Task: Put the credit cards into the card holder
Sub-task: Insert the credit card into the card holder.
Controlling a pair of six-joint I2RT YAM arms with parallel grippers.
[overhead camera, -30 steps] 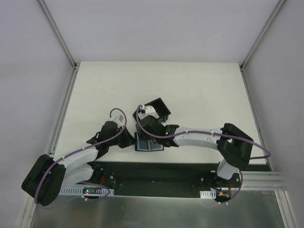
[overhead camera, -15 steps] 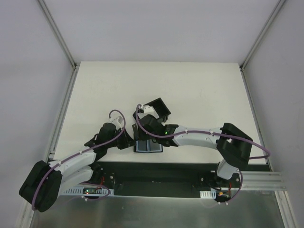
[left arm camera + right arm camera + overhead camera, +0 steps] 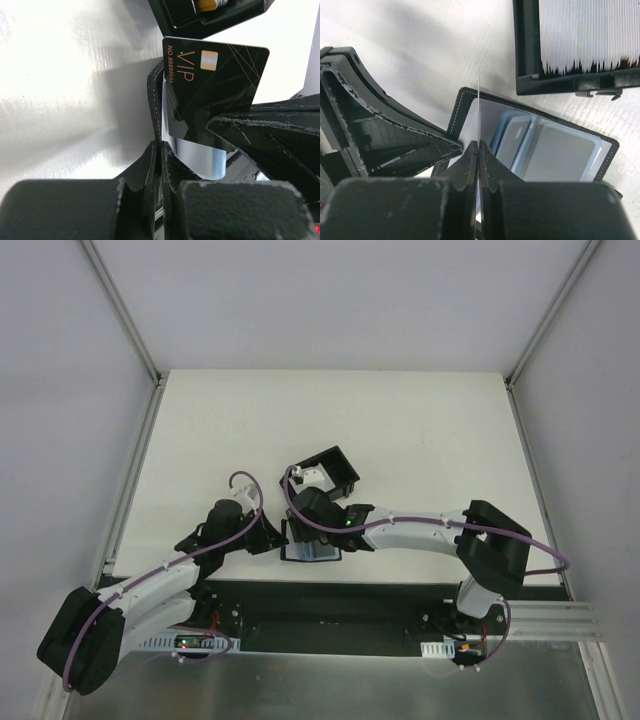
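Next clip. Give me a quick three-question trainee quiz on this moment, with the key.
1. True or false: the card holder is folded shut.
2. What does the right tool pinch? A) a black card marked VIP; B) a pen; C) nothing.
3. What is the left tool clamped on?

Key
1. False: it is open, with its bluish-grey inside showing.
2. A.
3. The card holder's stitched edge.
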